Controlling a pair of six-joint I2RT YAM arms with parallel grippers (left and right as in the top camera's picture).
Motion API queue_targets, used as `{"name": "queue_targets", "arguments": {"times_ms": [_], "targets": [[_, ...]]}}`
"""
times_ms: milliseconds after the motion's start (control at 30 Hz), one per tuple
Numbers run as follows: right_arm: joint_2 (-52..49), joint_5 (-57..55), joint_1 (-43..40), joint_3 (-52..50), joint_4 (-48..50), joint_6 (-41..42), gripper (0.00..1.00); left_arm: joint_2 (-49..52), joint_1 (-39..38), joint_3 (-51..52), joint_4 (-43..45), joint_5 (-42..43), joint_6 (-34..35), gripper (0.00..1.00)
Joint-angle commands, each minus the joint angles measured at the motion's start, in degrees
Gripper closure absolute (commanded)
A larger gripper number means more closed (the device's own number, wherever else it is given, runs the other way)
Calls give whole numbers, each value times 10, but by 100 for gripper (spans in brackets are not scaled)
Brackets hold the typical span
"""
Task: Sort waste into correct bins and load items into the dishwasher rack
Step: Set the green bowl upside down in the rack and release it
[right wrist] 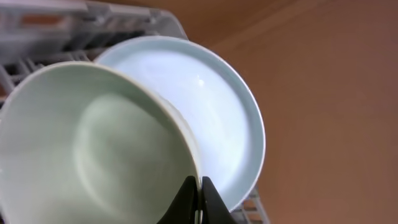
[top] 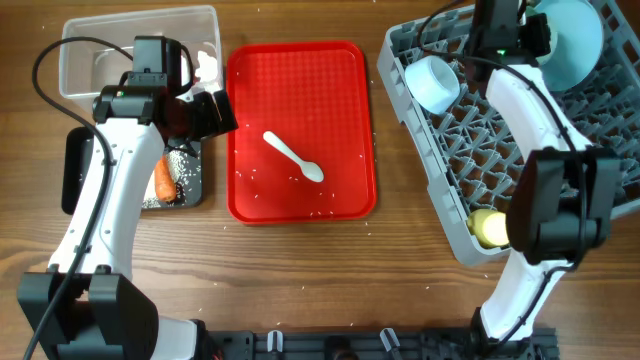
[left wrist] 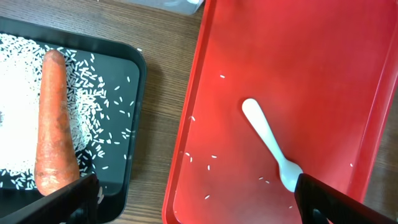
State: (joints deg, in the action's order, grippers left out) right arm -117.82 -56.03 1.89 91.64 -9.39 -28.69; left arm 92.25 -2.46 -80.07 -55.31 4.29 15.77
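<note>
Right wrist | right gripper [right wrist: 198,200] clamped on pale green bowl [right wrist: 93,149] rim | left gripper [left wrist: 196,199] spread wide over red tray [left wrist: 298,74] edge

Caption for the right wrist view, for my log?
Right hand grips the rim of the pale green bowl in front of the pale blue plate, at the grey rack.

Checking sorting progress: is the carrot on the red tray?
No, the carrot lies in the black tray on rice, beside the red tray, which carries the spoon.
</note>
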Motion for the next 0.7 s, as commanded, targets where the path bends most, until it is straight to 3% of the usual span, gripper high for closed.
{"name": "queue_targets", "arguments": {"times_ms": [0, 433, 667], "targets": [[-7, -44, -3, 5, 22, -38, 96, 4, 0, 3, 0, -5, -3, 0], [-27, -34, -5, -33, 75, -84, 96, 4, 0, 3, 0, -5, -3, 0], [-27, -5, 56, -34, 63, -87, 96, 4, 0, 3, 0, -5, -3, 0]]}}
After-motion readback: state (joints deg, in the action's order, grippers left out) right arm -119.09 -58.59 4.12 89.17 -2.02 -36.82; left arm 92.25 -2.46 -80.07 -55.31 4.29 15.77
